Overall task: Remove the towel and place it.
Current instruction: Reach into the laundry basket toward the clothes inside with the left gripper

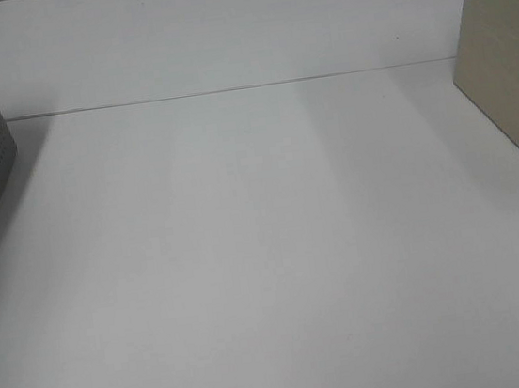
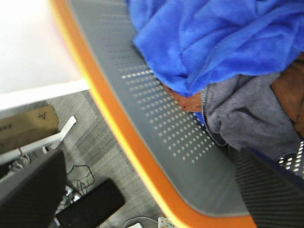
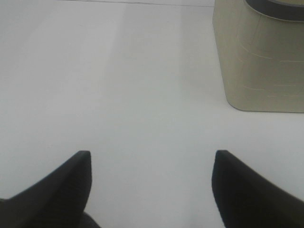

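**Left wrist view: towel sits in the basket, both grippers spread and empty**

Left side first. The towel (image 2: 213, 42) is bunched inside the basket (image 2: 156, 118). It is heaped on a grey cloth (image 2: 247, 114) and a brown cloth (image 2: 289, 90), with one fold lapping the inner wall. The left gripper (image 2: 149, 159) is spread wide and holds nothing. It hangs by the basket's orange rim (image 2: 118, 128), short of the pile.

The step in hand, as I read it, is the pick.
- Come in over the rim and drop onto the blue hump where it's thickest.
- Pinch blue only. The grey cloth lies right under the hem and could come along.
- Lift straight up until the hem clears the rim, then swing toward the table (image 1: 266, 250).

Materials:
- **Towel:** plush, deep blue, stitched edge. It will likely sag and drag, so grab high.
- **Basket wall:** grey, looks like hard plastic, perforated in rows, with a curved corner and a smooth rim. Low snag risk.
- **Table:** flat, matt white, bare mid-span. Good drop zone.

Right side: the right gripper (image 3: 151, 156) is spread too and empty, over bare table near the beige bin (image 3: 261, 61). The bin looks rigid, with rounded corners. Park that arm unless you need it to flatten the towel.
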Available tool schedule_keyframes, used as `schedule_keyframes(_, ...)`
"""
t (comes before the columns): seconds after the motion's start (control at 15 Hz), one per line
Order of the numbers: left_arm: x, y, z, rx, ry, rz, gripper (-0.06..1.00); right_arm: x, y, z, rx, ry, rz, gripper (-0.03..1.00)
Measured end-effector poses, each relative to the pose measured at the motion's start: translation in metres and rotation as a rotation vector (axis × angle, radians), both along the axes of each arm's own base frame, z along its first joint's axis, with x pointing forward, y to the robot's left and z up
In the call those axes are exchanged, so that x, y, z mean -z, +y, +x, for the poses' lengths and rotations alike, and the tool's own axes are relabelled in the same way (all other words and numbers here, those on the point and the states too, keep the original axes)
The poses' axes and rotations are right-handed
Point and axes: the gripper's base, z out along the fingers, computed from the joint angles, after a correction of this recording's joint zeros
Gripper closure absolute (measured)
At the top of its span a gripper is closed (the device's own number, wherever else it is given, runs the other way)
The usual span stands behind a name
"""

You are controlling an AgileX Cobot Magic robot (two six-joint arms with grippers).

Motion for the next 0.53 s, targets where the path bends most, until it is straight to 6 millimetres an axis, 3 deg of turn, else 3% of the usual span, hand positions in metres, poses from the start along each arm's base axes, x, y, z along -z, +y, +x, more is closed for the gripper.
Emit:
schedule_keyframes(0.13,0.022,0.004,0.014,0.043,0.065,0.008,0.04,0.0,0.0,0.0,0.0,0.0,0.0,0.27)
schedule_keyframes(0.53,0.121,0.019,0.072,0.15,0.145,0.027,0.04,0.0,0.0,0.0,0.0,0.0,0.0,0.27)
